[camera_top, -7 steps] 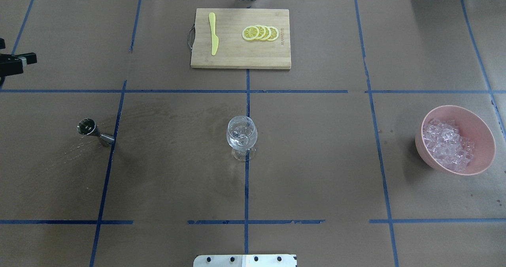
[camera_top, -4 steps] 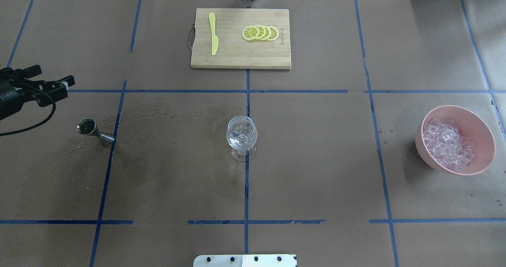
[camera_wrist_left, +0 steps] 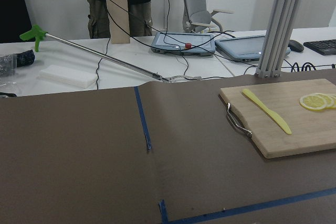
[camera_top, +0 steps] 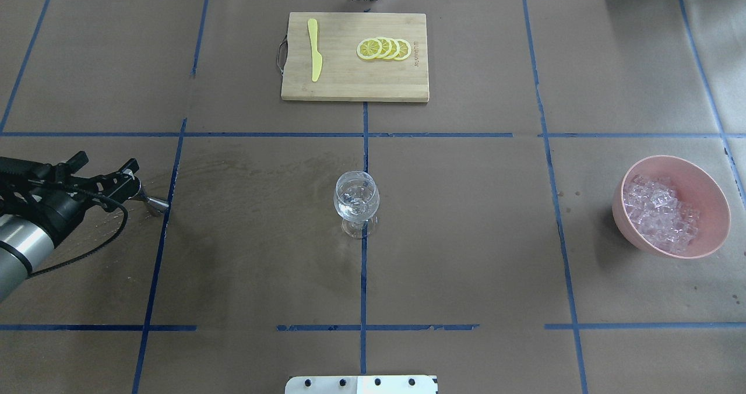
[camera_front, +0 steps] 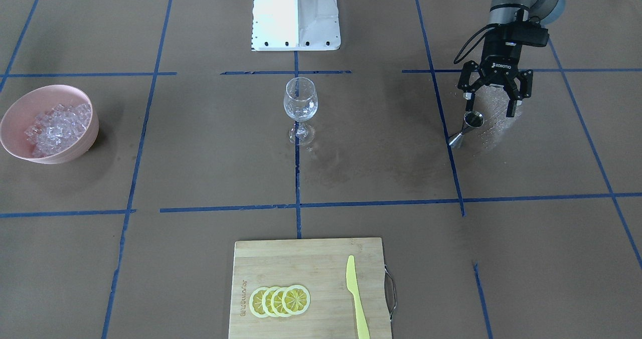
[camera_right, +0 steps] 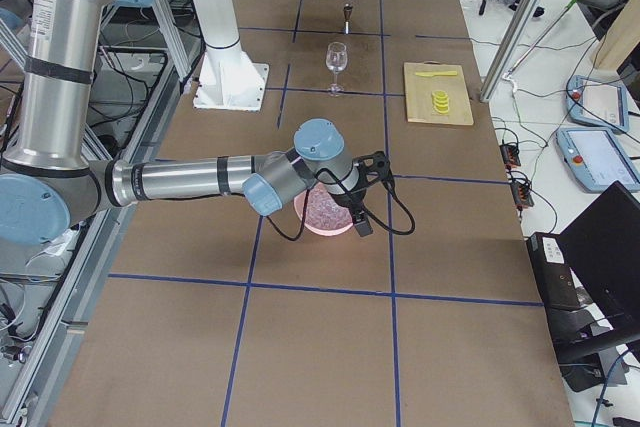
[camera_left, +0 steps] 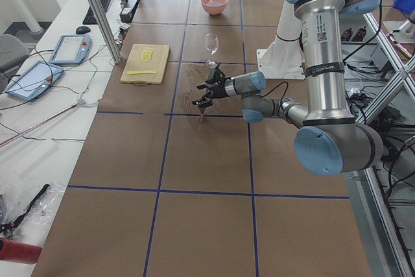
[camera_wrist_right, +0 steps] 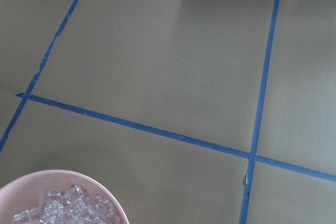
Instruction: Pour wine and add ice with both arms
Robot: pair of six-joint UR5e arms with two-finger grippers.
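Nothing of the task looked finished when I checked the feeds. The wine glass [camera_front: 300,101] stood upright in the middle of the table with no dark liquid in it. I could not tell whether the glints inside were anything more than reflections. The metal jigger [camera_front: 469,127] stood well off to the glass's side, on the left arm's half. I judged the wine to be in its upper cup, though no view showed me the liquid itself. The left gripper [camera_front: 489,103] hung close by the jigger's top with its jaws spread wide, holding nothing. I could not make out whether a finger touched the cup.

The ice [camera_front: 55,126] was heaped in the pink bowl [camera_front: 86,137], well apart from the glass on the opposite side. The right gripper [camera_right: 357,215] hung well above that bowl, spread wide. Grasping the jigger, carrying it to the glass, tipping it and bringing over the ice were, as I read it, all yet to come.

Against the overhead picture a second back, the left gripper had come in from the table's edge, away from the glass, and neared the jigger. The glass, jigger and bowl had not shifted.
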